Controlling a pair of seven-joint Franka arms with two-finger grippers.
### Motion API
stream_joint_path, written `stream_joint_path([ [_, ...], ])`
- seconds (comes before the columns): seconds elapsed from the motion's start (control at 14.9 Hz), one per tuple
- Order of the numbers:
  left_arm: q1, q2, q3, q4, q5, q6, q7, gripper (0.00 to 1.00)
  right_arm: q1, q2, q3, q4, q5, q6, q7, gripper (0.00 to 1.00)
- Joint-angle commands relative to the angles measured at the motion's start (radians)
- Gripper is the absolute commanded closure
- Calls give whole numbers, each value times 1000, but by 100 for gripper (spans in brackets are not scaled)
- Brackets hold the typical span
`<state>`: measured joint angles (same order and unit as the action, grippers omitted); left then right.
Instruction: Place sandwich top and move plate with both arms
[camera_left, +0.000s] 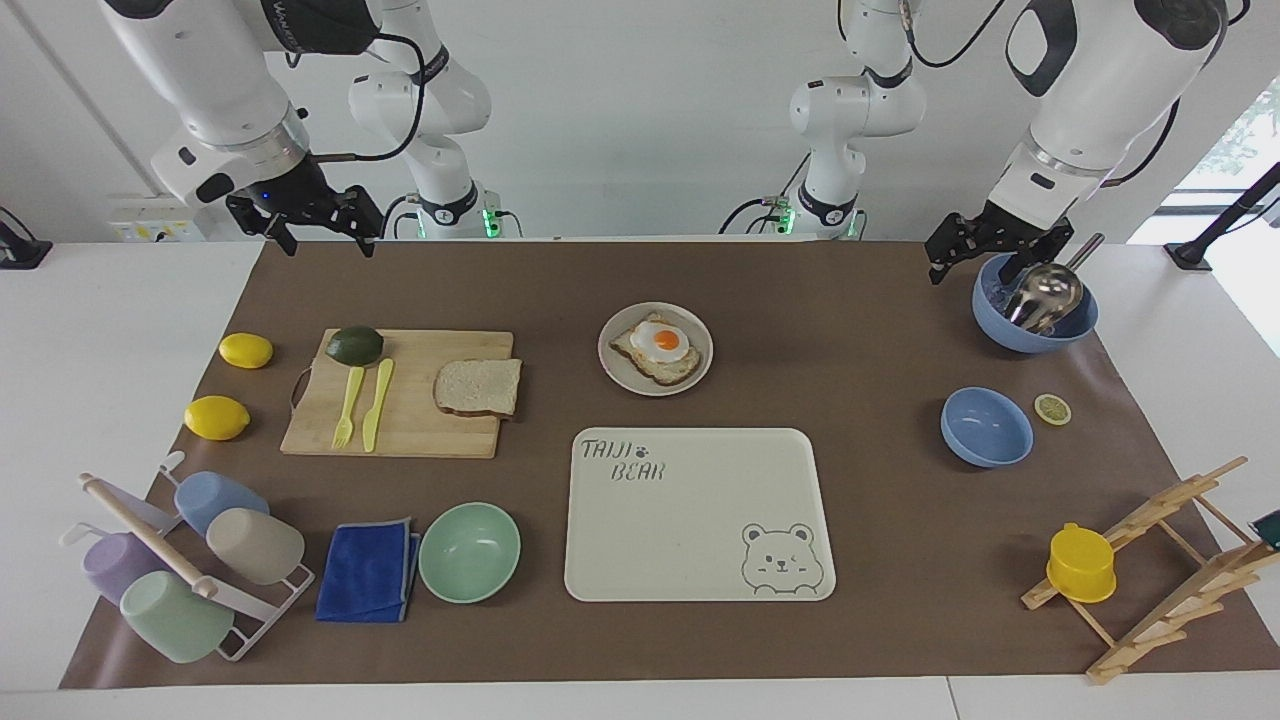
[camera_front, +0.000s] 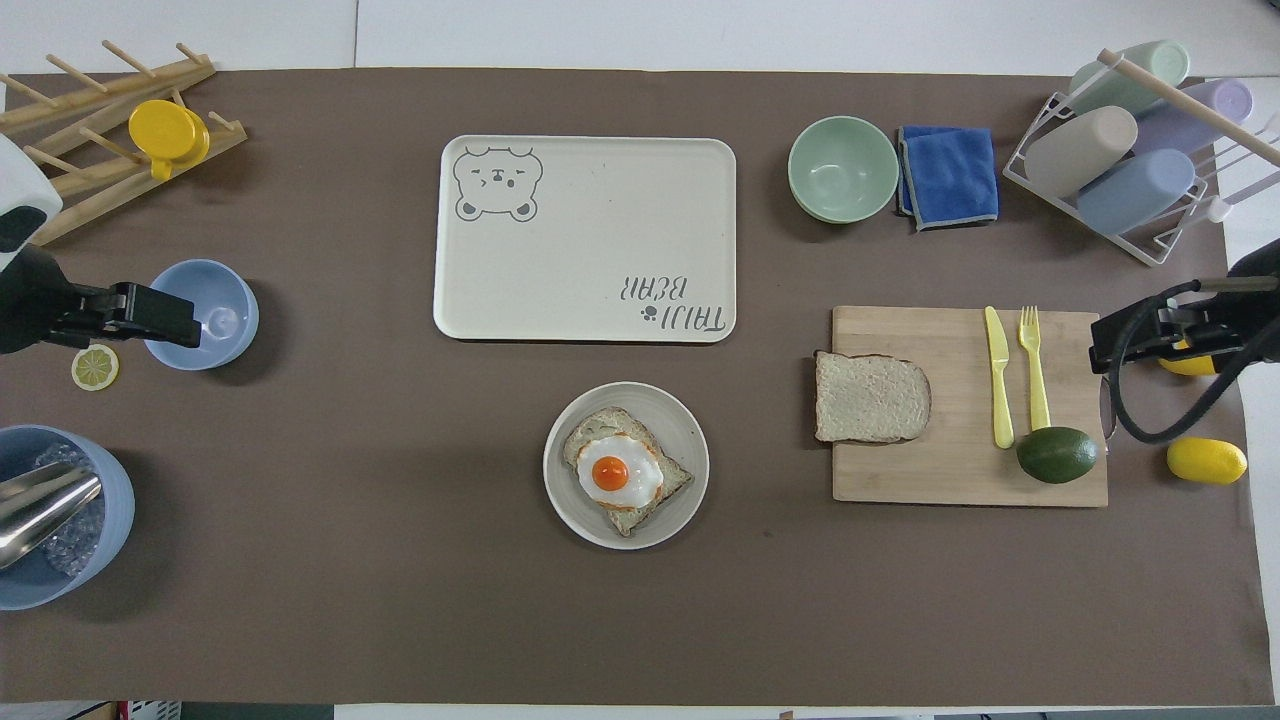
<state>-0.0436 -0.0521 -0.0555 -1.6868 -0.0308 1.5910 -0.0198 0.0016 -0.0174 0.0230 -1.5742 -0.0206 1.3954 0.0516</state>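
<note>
The sandwich top (camera_left: 478, 387) is a plain bread slice lying flat on a wooden cutting board (camera_left: 420, 425), at the board's end toward the table's middle; it also shows in the overhead view (camera_front: 870, 397). The plate (camera_left: 612, 345) sits mid-table, nearer to the robots than the tray, and holds a toast slice with a fried egg (camera_left: 660, 342); its rim also shows from above (camera_front: 560, 470). My right gripper (camera_left: 328, 240) hangs open and empty in the air, over the board's other end (camera_front: 1095, 355). My left gripper (camera_left: 975, 268) hangs open and empty, over a small blue bowl's edge (camera_front: 190, 325).
A cream bear-printed tray (camera_left: 700, 515) lies farther from the robots than the plate. A mint bowl (camera_left: 469, 552), blue cloth (camera_left: 368, 572) and cup rack (camera_left: 180, 560) lie farther out than the board. An avocado (camera_left: 355, 345), knife and fork, two lemons, blue bowls (camera_left: 986, 427) and a wooden rack (camera_left: 1150, 560) are around.
</note>
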Motion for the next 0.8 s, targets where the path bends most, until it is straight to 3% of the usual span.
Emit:
stream_joint_path([
  [0.0,13,-20,-7,-11,11,-8,6,0,1,-1,-2,0,-9,8,-29,0],
  [0.74,13,-20,-7,-11,11,-8,6,0,5,-18,11,-30,5,-18,-44,0],
])
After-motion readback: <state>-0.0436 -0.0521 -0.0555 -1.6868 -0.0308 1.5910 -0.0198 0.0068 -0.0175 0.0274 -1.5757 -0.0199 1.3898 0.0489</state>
